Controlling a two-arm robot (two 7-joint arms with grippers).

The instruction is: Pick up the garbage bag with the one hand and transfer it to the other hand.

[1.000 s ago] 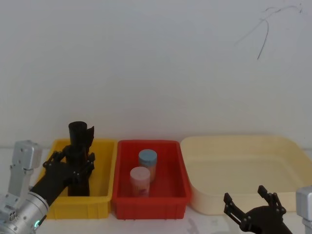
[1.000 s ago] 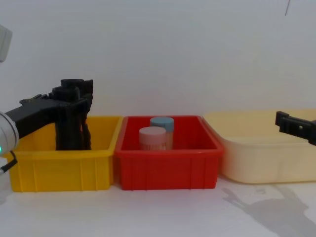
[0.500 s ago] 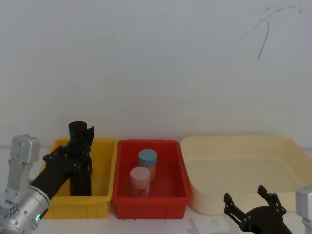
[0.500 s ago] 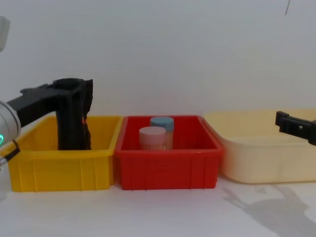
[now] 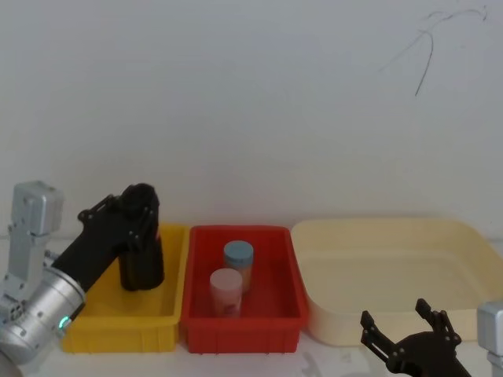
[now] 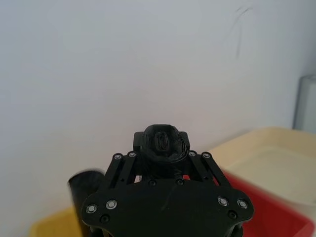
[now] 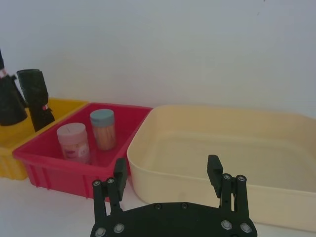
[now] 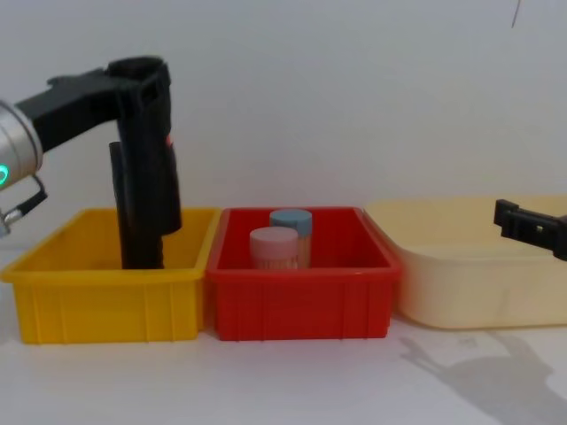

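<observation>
L gripper (image 8: 146,78) is clamped on the top end of the garbage bag (image 8: 166,181), a tall black cylinder of tightly rolled, crinkly plastic film. Bag hangs upright over the yellow moulded-plastic bin (image 8: 97,305); can't tell if its lower end clears the rim. Just behind it, a second black film roll (image 8: 116,204) stands in that bin. Alongside is a glossy red plastic bin (image 8: 297,310) w/ two round jars: pink-lidded jar (image 8: 273,250) & blue-lidded jar (image 8: 291,221). R gripper (image 5: 409,334) sits low in front of the smooth cream round-cornered tub (image 8: 469,283), fingers spread, nothing in them.
</observation>
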